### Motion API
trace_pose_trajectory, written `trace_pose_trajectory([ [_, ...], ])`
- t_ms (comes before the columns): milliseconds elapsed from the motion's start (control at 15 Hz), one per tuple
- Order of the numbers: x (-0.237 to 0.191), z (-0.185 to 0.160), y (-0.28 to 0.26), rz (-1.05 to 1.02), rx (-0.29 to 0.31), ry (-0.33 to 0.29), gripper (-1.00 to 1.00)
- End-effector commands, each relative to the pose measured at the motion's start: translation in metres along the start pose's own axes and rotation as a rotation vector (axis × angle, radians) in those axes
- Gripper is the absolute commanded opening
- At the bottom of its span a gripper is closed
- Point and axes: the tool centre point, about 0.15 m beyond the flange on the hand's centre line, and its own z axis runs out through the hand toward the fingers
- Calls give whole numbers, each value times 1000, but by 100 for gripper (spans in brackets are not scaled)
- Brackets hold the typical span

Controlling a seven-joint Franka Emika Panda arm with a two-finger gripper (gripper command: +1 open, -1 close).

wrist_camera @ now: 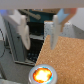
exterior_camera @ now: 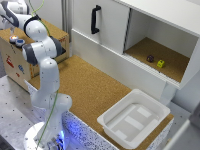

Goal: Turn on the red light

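Gripper fingers spread apart, holding nothing, hovering over the red light, which glows orange.

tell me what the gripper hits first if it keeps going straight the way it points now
Most likely the red light: in the wrist view it glows orange straight ahead of the gripper, past the fingers, beside the cork surface. How far off it sits is unclear from these pictures.
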Motion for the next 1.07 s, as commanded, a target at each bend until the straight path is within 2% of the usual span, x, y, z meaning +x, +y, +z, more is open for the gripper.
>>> trace_pose_trajectory([
  [0, -2, -18, 7, 5, -49, -85, 100],
  [667, -2, -18, 7, 5, -49, -85, 100],
  [733, -19, -20, 8, 12, -56, -19, 100],
  [800, -36, -28, 19, 37, -75, -14, 100],
  [933, -72, -39, 34, 34, -124, -107, 100],
  [1000, -91, -42, 39, 58, -126, -154, 100],
])
